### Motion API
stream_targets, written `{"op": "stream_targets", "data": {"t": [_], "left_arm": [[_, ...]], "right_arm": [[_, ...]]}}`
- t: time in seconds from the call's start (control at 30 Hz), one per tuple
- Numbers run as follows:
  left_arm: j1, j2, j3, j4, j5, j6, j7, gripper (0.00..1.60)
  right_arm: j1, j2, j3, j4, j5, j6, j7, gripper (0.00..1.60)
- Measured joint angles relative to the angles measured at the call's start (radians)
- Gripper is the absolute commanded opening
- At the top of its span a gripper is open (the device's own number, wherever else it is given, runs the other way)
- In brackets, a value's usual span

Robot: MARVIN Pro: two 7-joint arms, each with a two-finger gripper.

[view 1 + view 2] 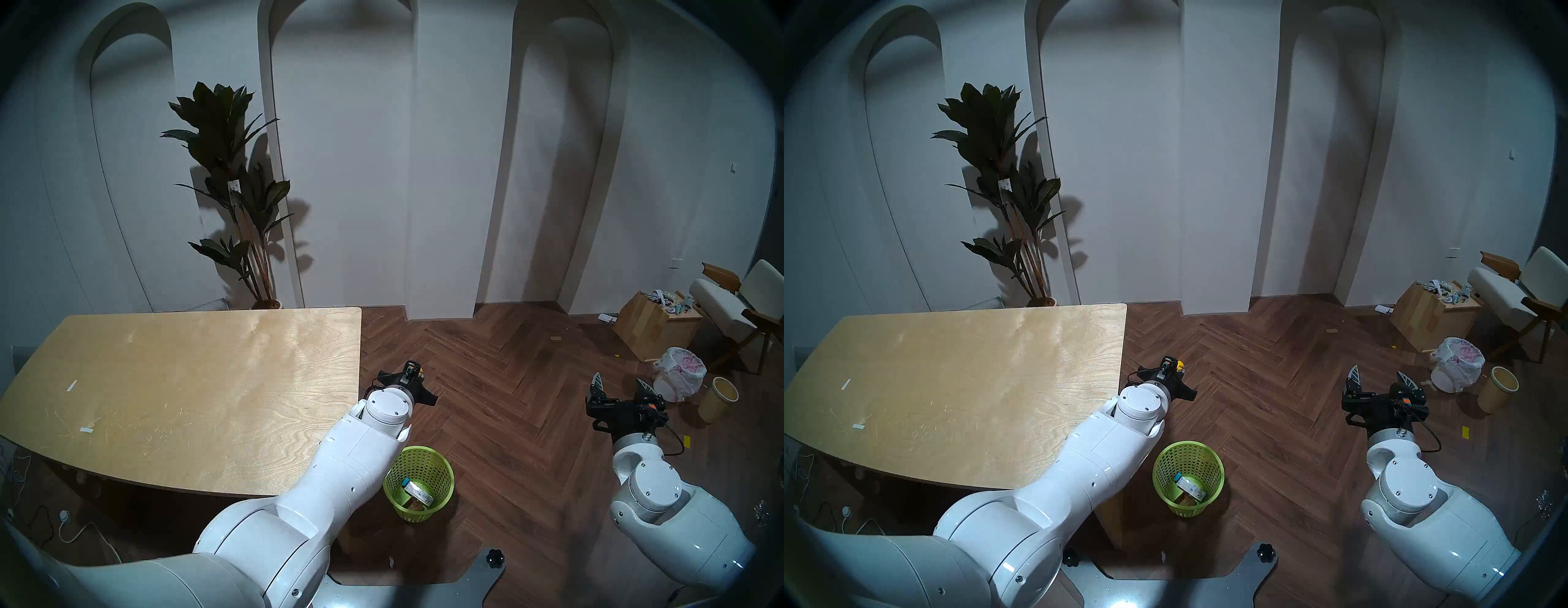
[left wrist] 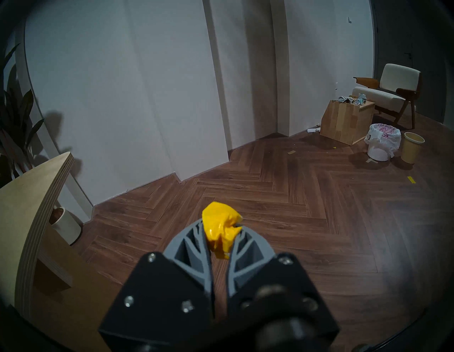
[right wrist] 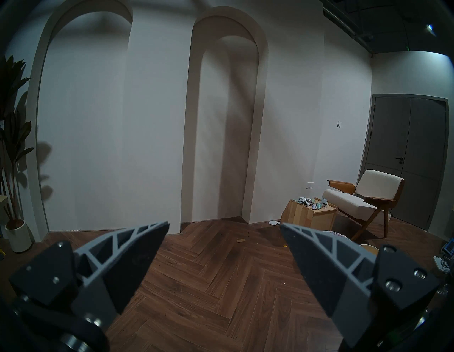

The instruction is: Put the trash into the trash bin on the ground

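My left gripper is shut on a crumpled yellow paper ball, held over the floor just past the table's right edge. From the head the ball shows as a small yellow spot at the left gripper. The lime-green mesh trash bin stands on the floor below my left forearm, nearer to me than the ball. Inside it lie a blue-and-white carton and a crushed box. My right gripper hangs open and empty over the floor to the right; its fingers stand wide apart.
The light wooden table carries small white tape strips. At far right stand a bag-lined white bin, a beige cylindrical bin, a wooden box and an armchair. A potted plant is behind the table.
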Motion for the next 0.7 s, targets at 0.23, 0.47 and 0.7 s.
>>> {"op": "stream_targets", "data": {"t": [0.23, 0.47, 0.7], "left_arm": [[0.000, -0.001, 0.002, 0.000, 0.002, 0.000, 0.001, 0.20], [-0.003, -0.003, 0.003, 0.004, 0.003, 0.001, 0.001, 0.76], [-0.004, -0.005, 0.002, 0.009, 0.005, 0.005, 0.007, 1.44]], "right_arm": [[0.000, 0.000, 0.000, 0.000, 0.000, 0.000, 0.000, 1.60], [0.000, 0.000, 0.000, 0.000, 0.000, 0.000, 0.000, 1.60], [0.000, 0.000, 0.000, 0.000, 0.000, 0.000, 0.000, 1.60]]}}
